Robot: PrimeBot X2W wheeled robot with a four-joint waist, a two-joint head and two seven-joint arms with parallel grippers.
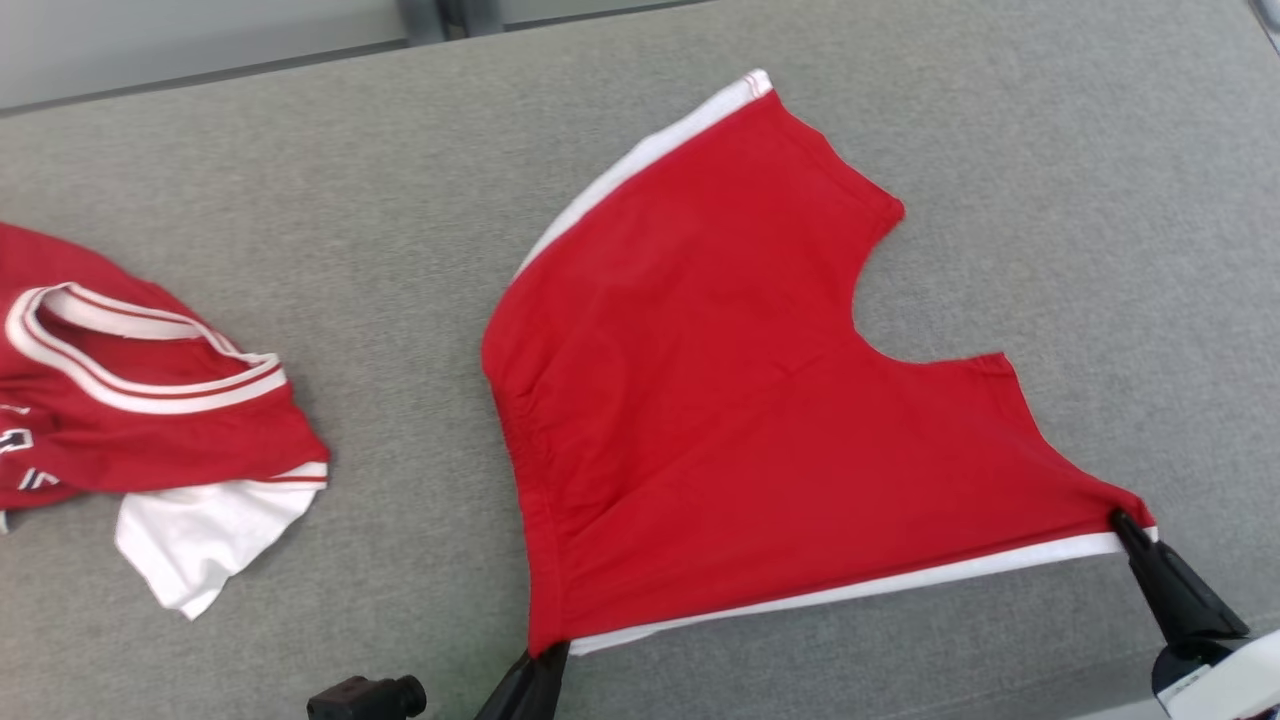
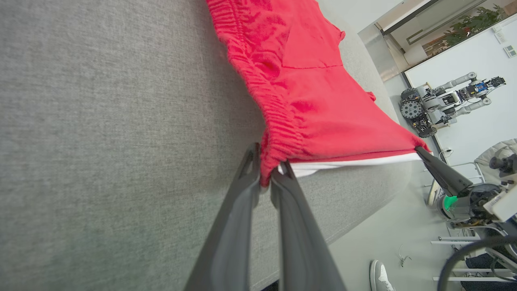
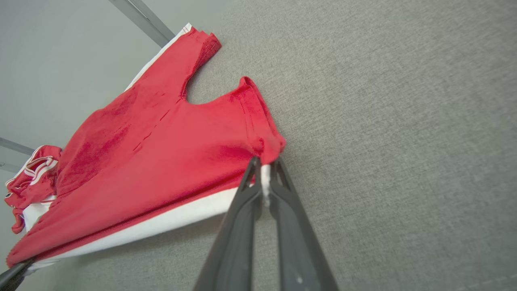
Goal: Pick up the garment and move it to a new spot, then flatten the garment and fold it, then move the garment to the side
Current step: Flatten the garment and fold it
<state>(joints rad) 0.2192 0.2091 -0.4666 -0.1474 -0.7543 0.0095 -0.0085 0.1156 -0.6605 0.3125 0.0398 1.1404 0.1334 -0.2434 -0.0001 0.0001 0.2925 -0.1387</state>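
Lying spread: red garment point(image 1: 720, 400), white edge stripe point(image 1: 880, 585); left end effector point(image 1: 548, 655), right end effector point(image 1: 1125, 525) both clamped on corners.

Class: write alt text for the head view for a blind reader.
Red shorts with white side stripes lie spread on a grey fabric surface, fingers of the left gripper and right gripper pinching their near corners. A crumpled red jersey lies left.
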